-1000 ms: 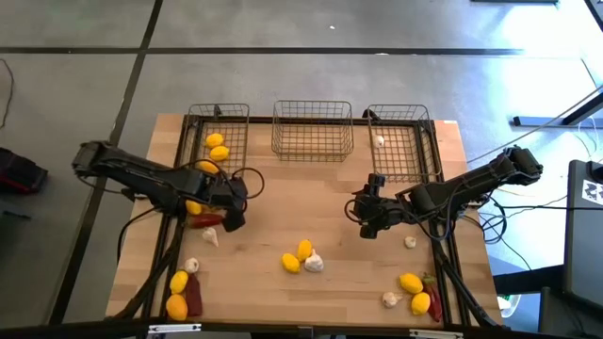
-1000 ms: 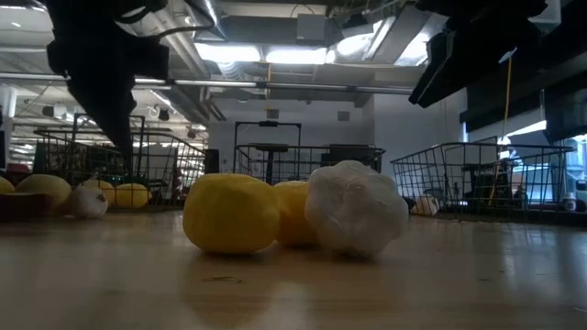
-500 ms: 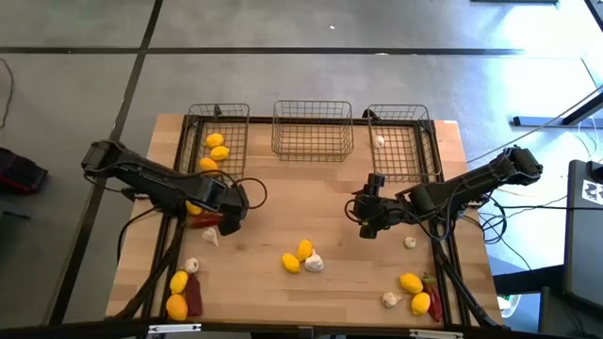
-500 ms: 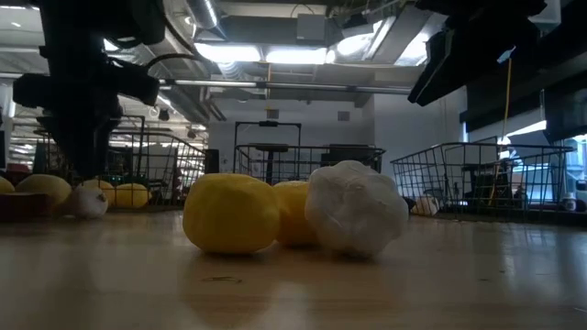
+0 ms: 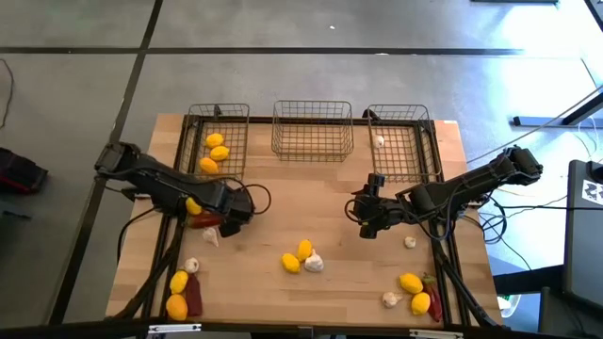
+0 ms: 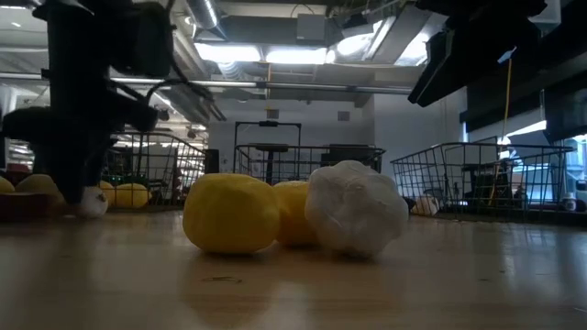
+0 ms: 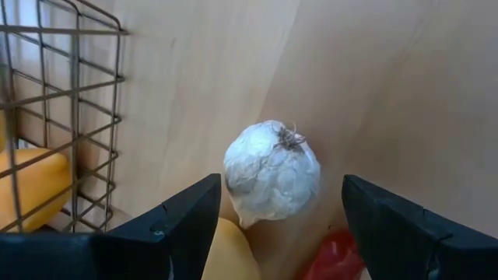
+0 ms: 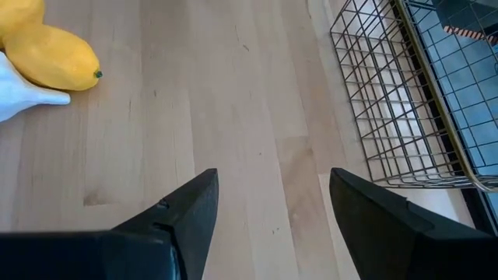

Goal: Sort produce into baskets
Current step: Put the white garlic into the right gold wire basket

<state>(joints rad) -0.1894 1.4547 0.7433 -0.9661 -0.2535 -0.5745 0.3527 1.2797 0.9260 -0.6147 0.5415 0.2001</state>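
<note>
My left gripper [image 7: 280, 187] [image 5: 226, 224] is open and points steeply down over a whitish garlic bulb [image 7: 271, 173] [image 5: 209, 236] that lies on the table. Its fingers stand on either side of the bulb, apart from it. A lemon [image 7: 226, 253] and a red chili [image 7: 334, 257] lie close beside the bulb. The left basket [image 5: 219, 141] holds lemons, the middle basket [image 5: 313, 130] shows nothing inside, and the right basket [image 5: 403, 143] holds one garlic bulb. My right gripper [image 5: 366, 229] [image 8: 272, 187] hangs open over bare wood right of centre.
Two lemons and a garlic bulb [image 5: 315, 263] lie mid-table. Lemons, garlic and a chili [image 5: 185, 287] lie at the near left. Lemons, garlic and a chili [image 5: 413, 290] lie at the near right, and one more bulb [image 5: 410, 242] lies below my right arm. Free wood lies between the arms.
My left gripper has come down toward the garlic bulb and tipped more steeply downward, staying open. Nothing on the table has shifted.
</note>
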